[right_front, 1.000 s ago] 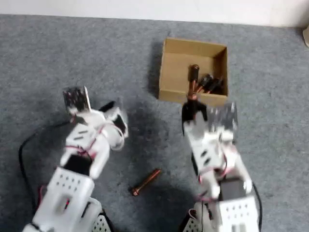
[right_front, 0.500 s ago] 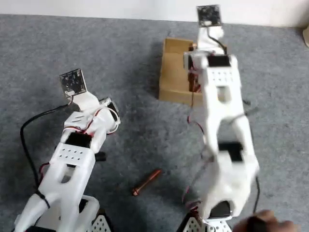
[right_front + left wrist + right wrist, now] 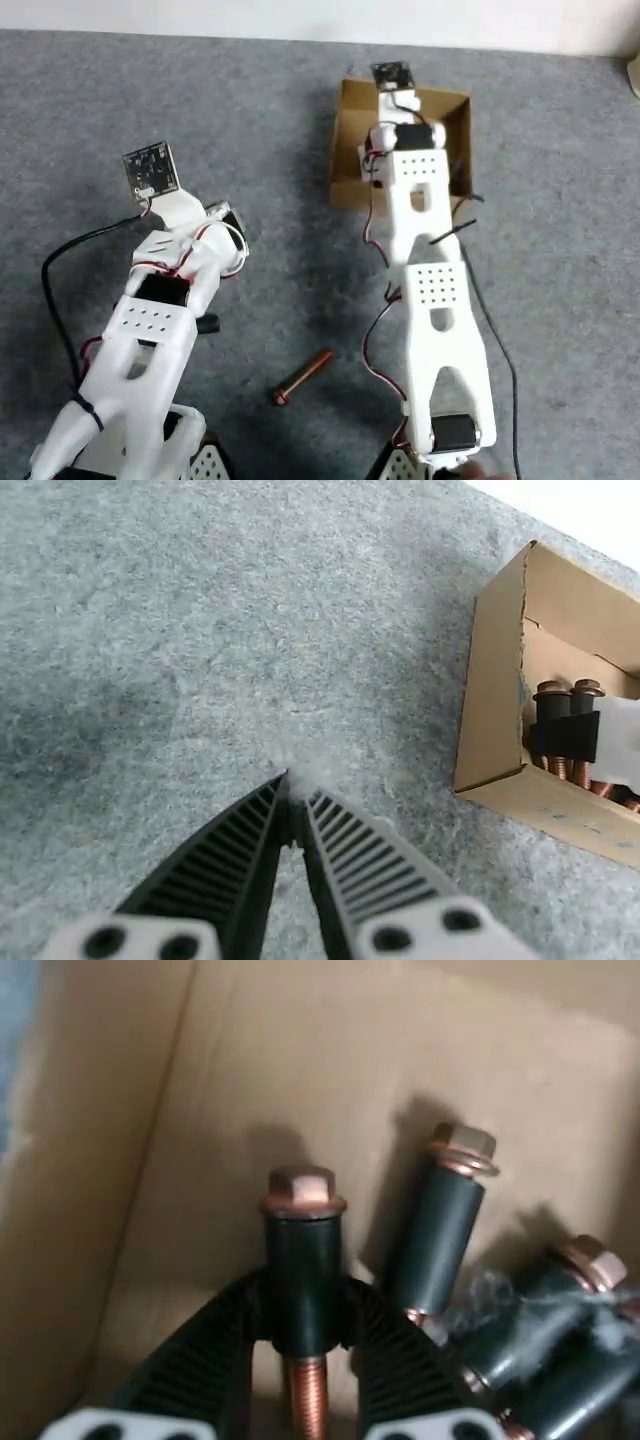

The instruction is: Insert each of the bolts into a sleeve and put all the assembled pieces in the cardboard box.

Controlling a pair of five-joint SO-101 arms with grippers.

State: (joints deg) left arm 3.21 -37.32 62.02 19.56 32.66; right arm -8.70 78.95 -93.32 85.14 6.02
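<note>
No readable text, numbers or signs anywhere. Faint marks on the cardboard box [image 3: 560,815] wall, too small to read.

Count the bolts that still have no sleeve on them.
1. The bare bolt lies on the carpet between the left arm and the right arm, apart from the cardboard box. Another could be hidden under an arm.

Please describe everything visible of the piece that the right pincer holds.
The piece is a copper-coloured bolt with a flanged hex head, pushed through a dark matte sleeve; its threaded end sticks out of the sleeve's far end. The right pincer grips the sleeve from both sides, inside the cardboard box, beside other assembled pieces.
</note>
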